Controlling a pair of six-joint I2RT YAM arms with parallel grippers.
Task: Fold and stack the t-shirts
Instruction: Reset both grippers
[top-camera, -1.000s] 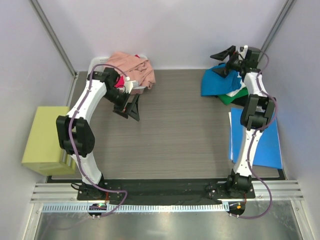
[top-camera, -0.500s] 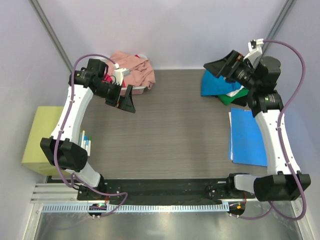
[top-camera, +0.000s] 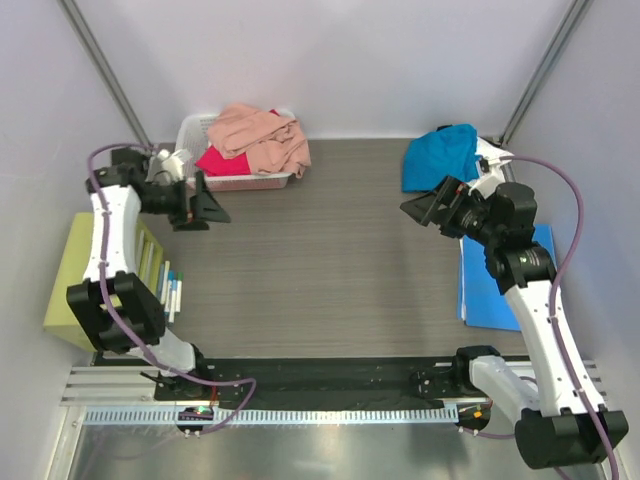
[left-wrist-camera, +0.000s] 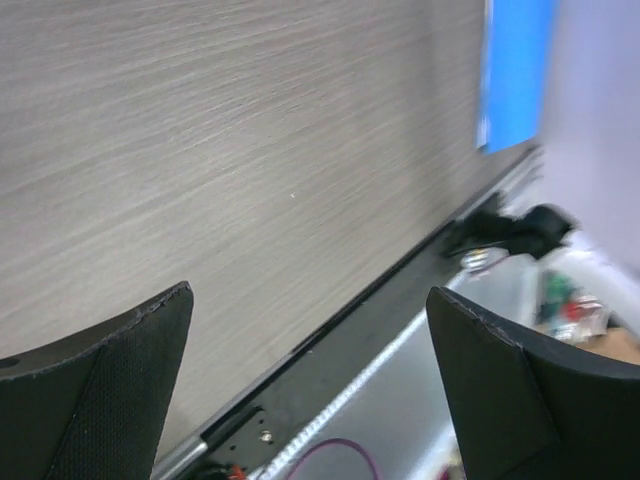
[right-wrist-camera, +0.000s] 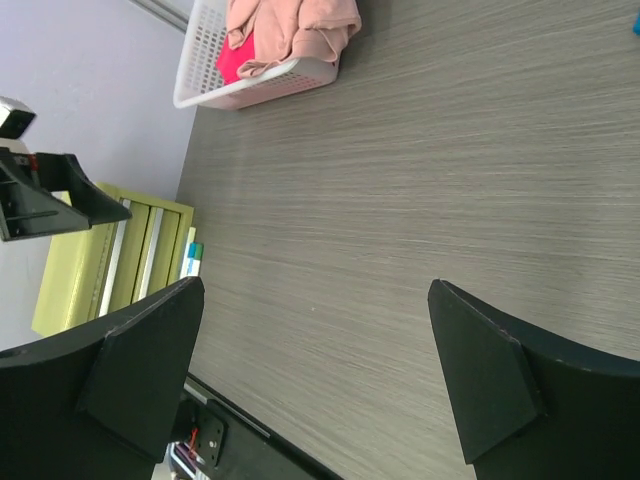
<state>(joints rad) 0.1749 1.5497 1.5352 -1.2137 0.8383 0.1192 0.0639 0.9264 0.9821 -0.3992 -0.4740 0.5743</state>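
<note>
At the left side of the table (top-camera: 330, 260), the left gripper (top-camera: 197, 205) hangs above the wood-grain top with its jaws spread wide and nothing between them. Its wrist view shows bare tabletop and the table's front edge between the two dark fingers (left-wrist-camera: 100, 400), whose lower parts are cut off by the frame. Just beyond it, at the far left, stands a white basket (top-camera: 190, 130). A salmon pink t-shirt (top-camera: 262, 135) is heaped over the basket's right end, and a magenta-red t-shirt (top-camera: 222, 160) lies partly buried beneath it. How much cloth lies deeper in the basket cannot be made out. Left of the arm, a yellow-green block (top-camera: 62, 290) sits on the table at its edge, half hidden by the arm, with some small upright items beside it that are too small to identify.

On the right, the right gripper (top-camera: 430, 207) is likewise released, its jaws wide apart and holding nothing, and it points leftward across the table. Behind it, at the far right corner, a teal-blue t-shirt (top-camera: 440, 155) lies crumpled, its near edge covered by the arm. Whatever lies under that part is out of sight. A flat blue sheet (top-camera: 490, 290) rests along the right edge, largely masked by the forearm. Past it, the left wrist view is blurred
</note>
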